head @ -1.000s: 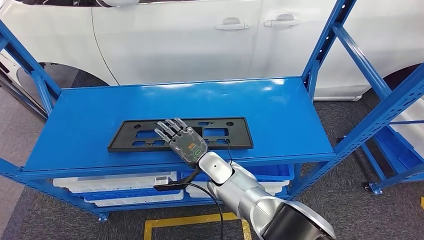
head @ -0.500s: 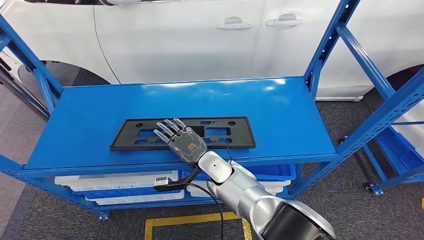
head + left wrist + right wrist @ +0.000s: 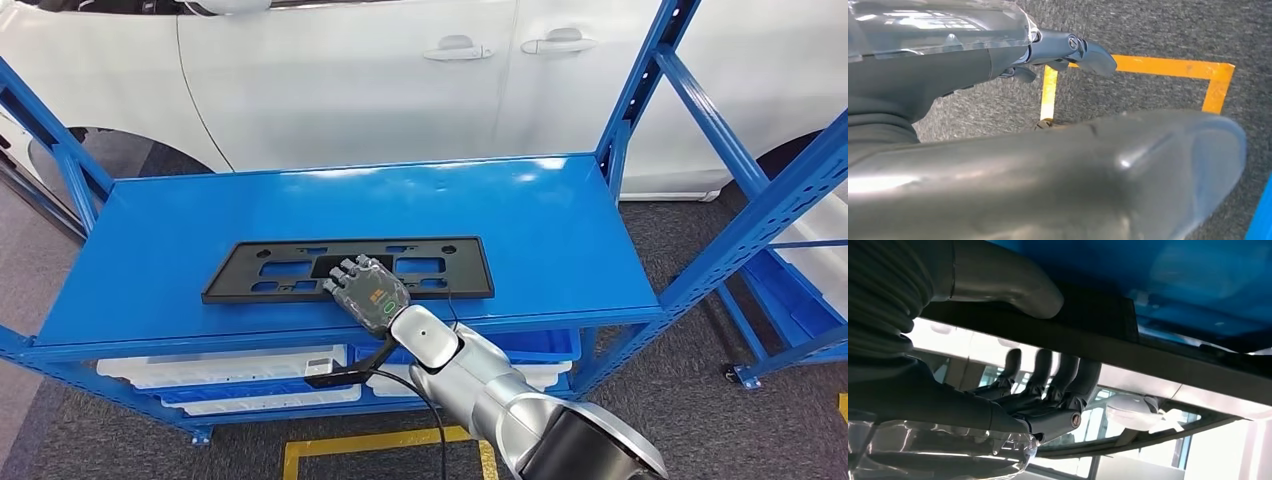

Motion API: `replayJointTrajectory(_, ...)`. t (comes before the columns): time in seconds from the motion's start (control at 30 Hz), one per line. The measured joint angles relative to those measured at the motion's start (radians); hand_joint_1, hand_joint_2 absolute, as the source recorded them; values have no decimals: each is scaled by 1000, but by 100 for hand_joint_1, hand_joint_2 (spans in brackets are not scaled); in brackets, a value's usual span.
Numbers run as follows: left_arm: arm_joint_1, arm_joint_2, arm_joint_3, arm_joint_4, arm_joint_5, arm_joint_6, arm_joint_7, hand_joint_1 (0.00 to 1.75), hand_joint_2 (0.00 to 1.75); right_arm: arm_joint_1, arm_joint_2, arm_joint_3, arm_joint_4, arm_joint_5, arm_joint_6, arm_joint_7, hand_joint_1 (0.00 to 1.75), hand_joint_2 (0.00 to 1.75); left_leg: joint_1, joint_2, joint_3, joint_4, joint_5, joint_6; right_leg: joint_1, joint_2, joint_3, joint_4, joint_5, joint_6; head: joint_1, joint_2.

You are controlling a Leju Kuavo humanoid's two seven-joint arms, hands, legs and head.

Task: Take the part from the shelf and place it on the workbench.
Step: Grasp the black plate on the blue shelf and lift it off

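Grasping the near long edge of the black part, right hand with fingers curled over the top face and thumb below, at the front of the blue shelf. Part flat, extending to both sides of the hand. Left hand hanging empty, fingers curled, above grey carpet with yellow tape.

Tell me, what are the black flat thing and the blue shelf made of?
The black part looks like matte moulded plastic: dull, thin, with cut-out slots and holes. The right hand has its fingers curled over its near edge. The blue shelf looks like painted metal: glossy, mirroring the lights, with punched holes up its posts. I can't be fully sure from pictures.
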Motion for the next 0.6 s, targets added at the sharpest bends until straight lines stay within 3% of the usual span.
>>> replayJointTrajectory(0.13, 2, -1, 1, 0, 1, -1, -5, 0, 0, -1, 0, 1, 0, 0, 0, 1, 140, 175, 3, 0, 2, -14, 5, 19, -1, 0, -9, 15, -12, 21, 0, 0)
replayJointTrajectory(0.2, -1, -1, 1, 0, 2, -2, -9, 0, 0, -3, 0, 2, 0, 2, 1, 1, 141, 175, 6, 2, 4, -20, 10, 27, -5, -1, -49, 104, -65, 31, 0, 0)
replayJointTrajectory(0.27, -3, -1, 3, 0, 2, -3, -11, 0, 0, -2, 0, 4, 1, 4, 5, 1, 141, 175, 6, 2, 3, -19, 10, 29, -9, -2, -118, 247, -126, 38, 0, 0)
replayJointTrajectory(0.3, -3, -1, 3, 0, 2, -3, -12, 0, 0, -1, 0, 4, 2, 5, 7, 0, 142, 175, 6, 2, 2, -18, 9, 29, -12, -2, -142, 293, -136, 40, 0, 0)
replayJointTrajectory(0.33, -3, -1, 4, 0, 2, -3, -12, 0, 0, -1, 0, 5, 2, 6, 8, 0, 143, 175, 6, 1, 3, -17, 9, 29, -14, -2, -146, 298, -125, 41, 0, 0)
replayJointTrajectory(0.37, -3, -2, 5, 0, 2, -3, -13, 0, 0, -1, 0, 5, 3, 6, 8, 0, 146, 175, 6, 0, 4, -16, 7, 28, -15, -2, -129, 260, -95, 41, 0, 0)
replayJointTrajectory(0.43, -3, -2, 6, 0, 3, -4, -13, 0, 0, -3, 1, 6, 3, 6, 8, 0, 156, 175, 4, -2, 7, -12, 3, 22, -15, -3, -60, 115, -24, 35, 0, 0)
replayJointTrajectory(0.47, -4, -2, 6, 0, 3, -4, -14, 0, 0, -5, 3, 6, 3, 6, 9, 0, 161, 175, 3, -3, 6, -9, 1, 18, -14, -3, -33, 55, -3, 31, 0, 0)
replayJointTrajectory(0.5, -5, -3, 6, 0, 3, -4, -15, 0, 0, -7, 4, 6, 3, 6, 10, 1, 165, 175, 1, -3, 5, -7, -1, 13, -12, -2, -18, 20, 6, 26, 0, 0)
replayJointTrajectory(0.6, -8, -2, 10, 0, 7, -7, -20, 0, 0, -10, 7, 8, 3, 8, 19, 3, 170, 175, 3, -3, 2, -8, -3, -4, -9, -1, -15, 5, 7, 10, 0, 0)
